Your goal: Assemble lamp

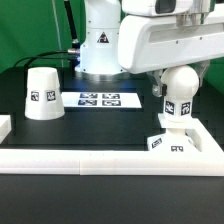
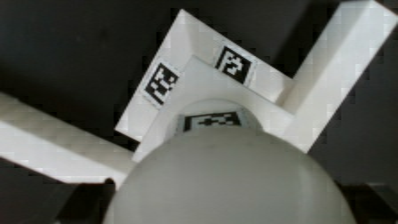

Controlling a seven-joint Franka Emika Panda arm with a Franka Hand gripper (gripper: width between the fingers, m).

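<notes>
The white round-headed bulb (image 1: pixel 178 92) stands upright over the blocky square base (image 1: pixel 170 143) at the exterior view's right; its tagged stem reaches the base's top. My gripper (image 1: pixel 179 78) is shut on the bulb's round head from above, its fingers mostly hidden. In the wrist view the bulb (image 2: pixel 222 175) fills the foreground, with the tagged base (image 2: pixel 192 72) right beneath it. The cone-shaped shade (image 1: pixel 42 94) stands alone at the exterior view's left, wide end down.
The marker board (image 1: pixel 99 99) lies flat between shade and base. The long white rail (image 1: pixel 90 160) borders the table's front and runs close around the base; it also shows in the wrist view (image 2: pixel 342 75). The robot's pedestal (image 1: pixel 100 50) stands behind.
</notes>
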